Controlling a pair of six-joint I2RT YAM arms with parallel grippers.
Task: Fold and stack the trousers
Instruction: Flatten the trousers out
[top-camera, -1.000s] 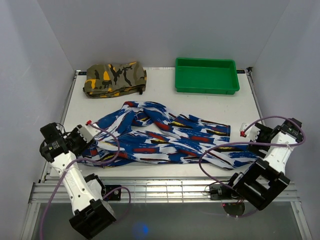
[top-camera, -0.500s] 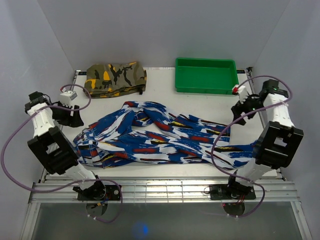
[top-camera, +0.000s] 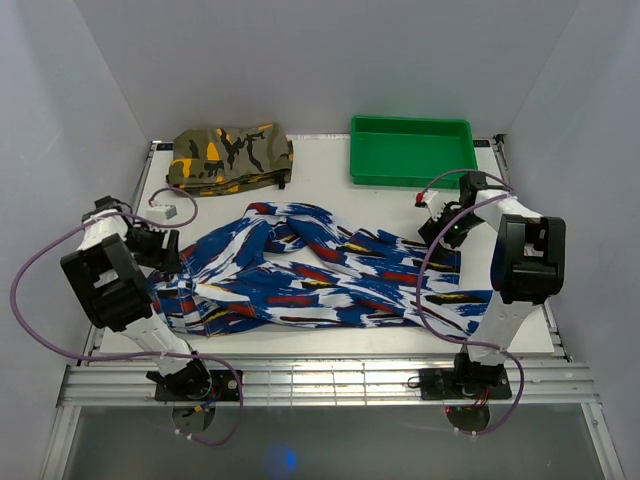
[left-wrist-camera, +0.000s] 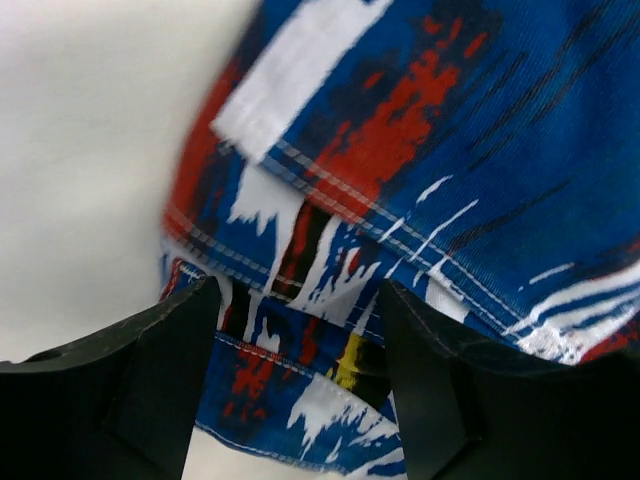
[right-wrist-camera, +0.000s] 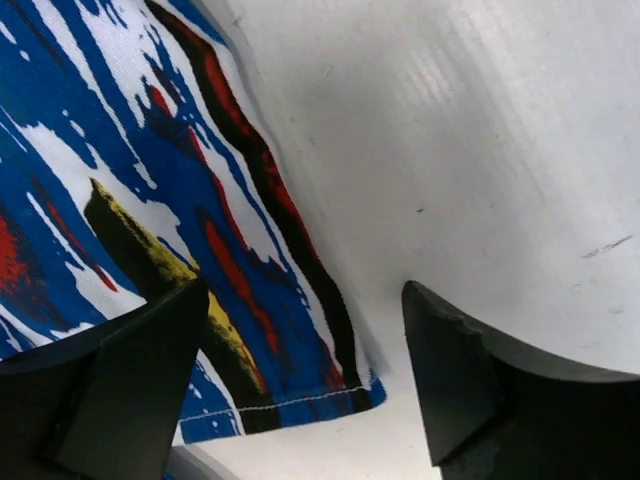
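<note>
The trousers (top-camera: 320, 280), blue with white, red, black and yellow streaks, lie crumpled across the middle of the table. My left gripper (top-camera: 165, 245) is at their left end. In the left wrist view it (left-wrist-camera: 300, 370) stands open, its black fingers (left-wrist-camera: 130, 390) straddling stitched hems of the trousers (left-wrist-camera: 420, 150) just below. My right gripper (top-camera: 440, 228) is at the upper right edge of the cloth. In the right wrist view it (right-wrist-camera: 300, 360) is open over a hem corner of the trousers (right-wrist-camera: 290, 385), with bare table under its right finger.
A folded olive camouflage garment (top-camera: 230, 158) lies at the back left. A green tray (top-camera: 412, 150) sits at the back right. White walls close in the table on three sides. Purple cables loop off both arms.
Both arms swung from the near side out to the table's sides, then in onto the trousers' ends. The left jaws opened wider. The trousers' left end has shifted slightly.
</note>
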